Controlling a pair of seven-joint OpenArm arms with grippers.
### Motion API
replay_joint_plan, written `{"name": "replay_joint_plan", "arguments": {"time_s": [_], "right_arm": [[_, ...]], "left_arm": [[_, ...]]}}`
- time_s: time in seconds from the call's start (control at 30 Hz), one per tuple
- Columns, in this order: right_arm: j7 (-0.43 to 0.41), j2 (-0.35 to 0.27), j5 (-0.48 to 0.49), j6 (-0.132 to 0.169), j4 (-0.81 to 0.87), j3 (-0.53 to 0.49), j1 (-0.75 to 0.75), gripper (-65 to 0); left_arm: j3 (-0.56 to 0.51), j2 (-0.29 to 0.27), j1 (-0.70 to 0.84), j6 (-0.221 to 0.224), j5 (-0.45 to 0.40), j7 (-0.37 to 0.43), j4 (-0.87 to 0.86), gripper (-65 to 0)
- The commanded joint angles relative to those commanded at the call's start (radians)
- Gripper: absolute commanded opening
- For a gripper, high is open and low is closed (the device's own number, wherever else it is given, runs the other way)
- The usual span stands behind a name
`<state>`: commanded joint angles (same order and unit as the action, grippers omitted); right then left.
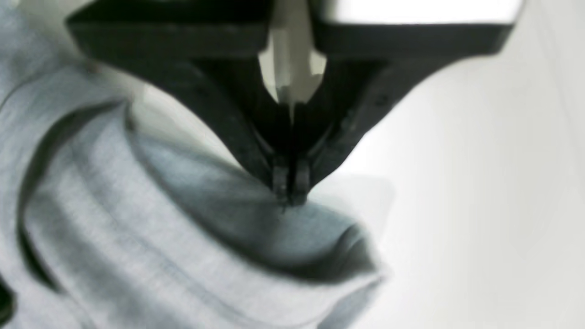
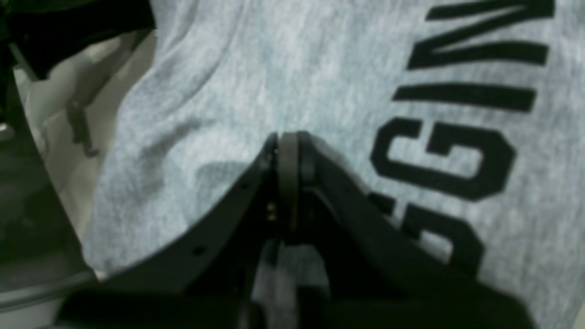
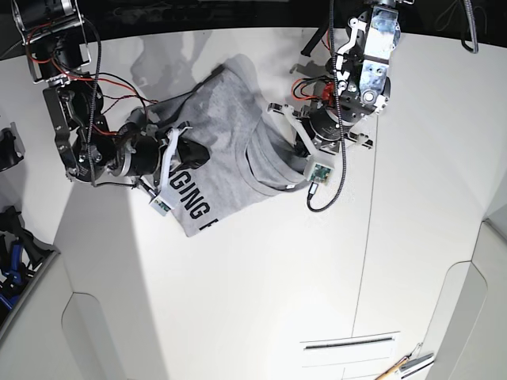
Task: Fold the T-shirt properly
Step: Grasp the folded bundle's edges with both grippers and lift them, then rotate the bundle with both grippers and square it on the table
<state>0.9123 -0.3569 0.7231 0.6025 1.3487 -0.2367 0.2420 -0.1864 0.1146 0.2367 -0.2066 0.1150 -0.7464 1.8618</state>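
The light grey T-shirt (image 3: 230,150) lies bunched on the white table (image 3: 261,277), lettered side up with black capitals "GING" (image 3: 190,194) showing. My left gripper (image 1: 290,198) is shut, with its tips against the shirt (image 1: 183,219) near a ribbed seam; in the base view it (image 3: 295,158) is at the shirt's right edge. My right gripper (image 2: 287,137) is shut with its tips against the cloth (image 2: 274,68) beside the lettering (image 2: 448,155), and creases run toward them. In the base view it (image 3: 192,153) is at the shirt's left side.
Red and black cables (image 3: 119,87) hang along the arm at the left. Dark items (image 3: 12,245) sit past the table's left edge. A pencil and a metal tool (image 3: 404,366) lie at the bottom right. A seam (image 3: 368,198) runs down the table.
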Motion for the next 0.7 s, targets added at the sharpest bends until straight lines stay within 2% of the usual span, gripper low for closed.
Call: {"name": "replay_joint_plan", "arguments": {"time_s": [0.1,0.2,0.3,0.33,0.47,0.57,0.7], "right_arm": [[0.000,0.000,0.003,0.000,0.037,0.046,0.005,-65.0],[-0.028,0.011,0.002,0.000,0.048,0.098,0.034,-65.0],[-0.076,0.028,-0.029,0.000,0.048,0.113,0.068,-65.0],[-0.090,0.035,-0.037,0.000,0.048,0.113,0.078,-65.0],[-0.112,0.087,-0.131,0.000,0.043,0.113,0.100,-65.0],[-0.159,0.129,-0.215,0.000,0.016,0.112,0.114,-65.0],[-0.183,0.151,-0.245,0.000,-0.089,0.112,0.151,-65.0]], "left_arm": [[-0.012,0.005,0.069,-0.007,0.000,0.002,0.150,-65.0],[-0.012,0.004,0.099,-0.016,0.034,0.002,0.203,-65.0],[-0.044,0.004,0.101,-0.092,0.127,0.005,0.209,-65.0],[-0.072,0.002,0.101,-0.099,0.133,0.006,0.209,-65.0],[-0.237,-0.002,0.100,-0.100,0.103,0.031,0.192,-65.0],[-0.346,-0.001,0.087,-0.055,0.054,0.040,0.142,-65.0],[-0.431,-0.002,0.058,-0.047,0.048,0.043,0.000,-65.0]]}}
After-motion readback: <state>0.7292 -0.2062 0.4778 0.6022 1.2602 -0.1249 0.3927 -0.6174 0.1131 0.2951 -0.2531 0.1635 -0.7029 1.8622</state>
